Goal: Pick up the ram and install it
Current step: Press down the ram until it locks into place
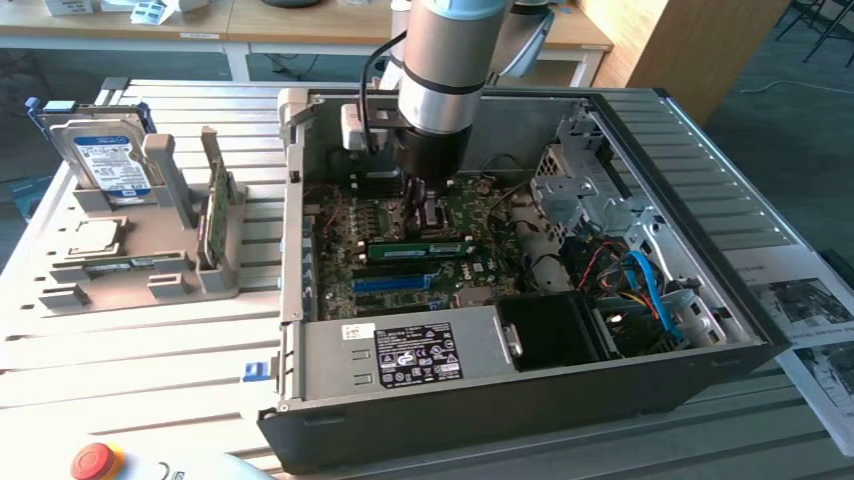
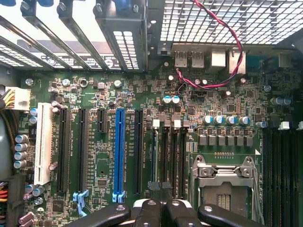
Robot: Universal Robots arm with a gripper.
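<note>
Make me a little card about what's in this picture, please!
place: open computer case on a slatted table
gripper: shut, low over the motherboard
ram: green stick on edge on the motherboard, near the blue slot, close to the gripper; cannot tell if fully seated
outside the case: hard drive in a grey stand

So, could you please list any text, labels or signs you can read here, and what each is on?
None reads clearly.
Power supply label: white print on black, too small to read.
Hard drive label: blue and white, blurred.
Papers on the exterior view's right: print illegible.
Motherboard silkscreen: tiny white markings, unreadable.
</note>
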